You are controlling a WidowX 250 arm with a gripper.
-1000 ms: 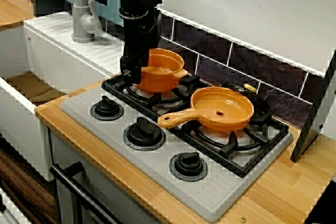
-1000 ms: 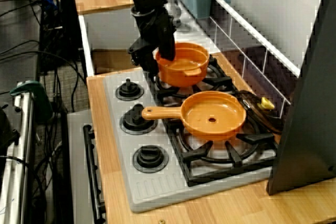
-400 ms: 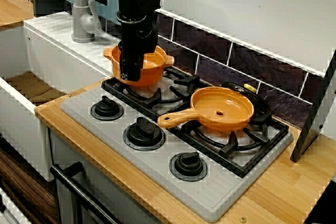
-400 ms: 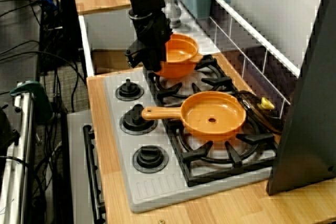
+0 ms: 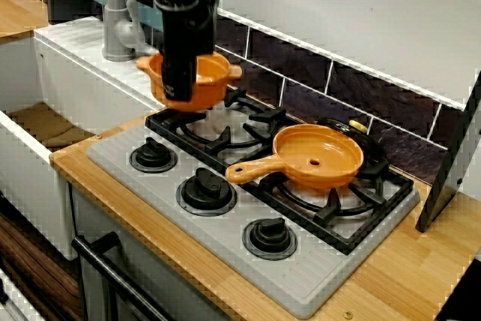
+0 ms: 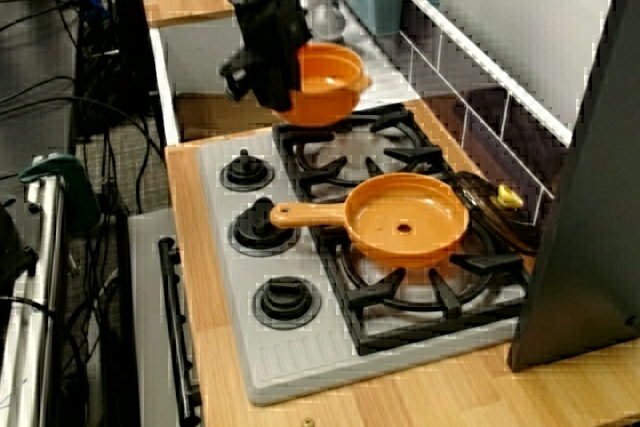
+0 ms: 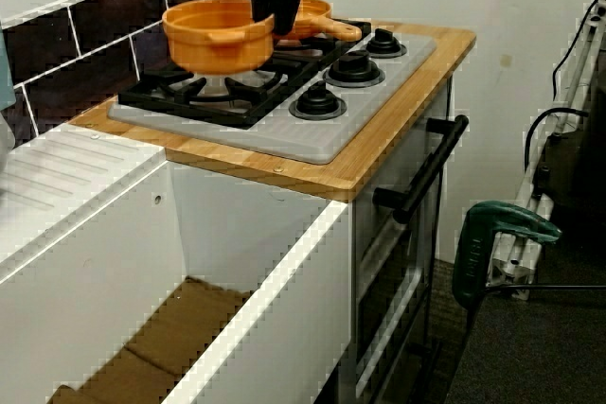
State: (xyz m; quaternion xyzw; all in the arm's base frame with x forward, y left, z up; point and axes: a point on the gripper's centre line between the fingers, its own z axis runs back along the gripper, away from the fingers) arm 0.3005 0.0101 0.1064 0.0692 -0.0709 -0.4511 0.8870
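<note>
Pincer is clamping the near rim of the orange pot, hanging it clear above the grate beneath. I'm judging this one-sided grip risks the pot tilting, slipping and dropping.

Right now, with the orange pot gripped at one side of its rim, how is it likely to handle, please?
The orange pot hangs roughly level from the tool's one-sided grip, so it is probably stiff and light. Its glossy wall may slip or pivot. Squat and wide, it should resist tipping.
</note>
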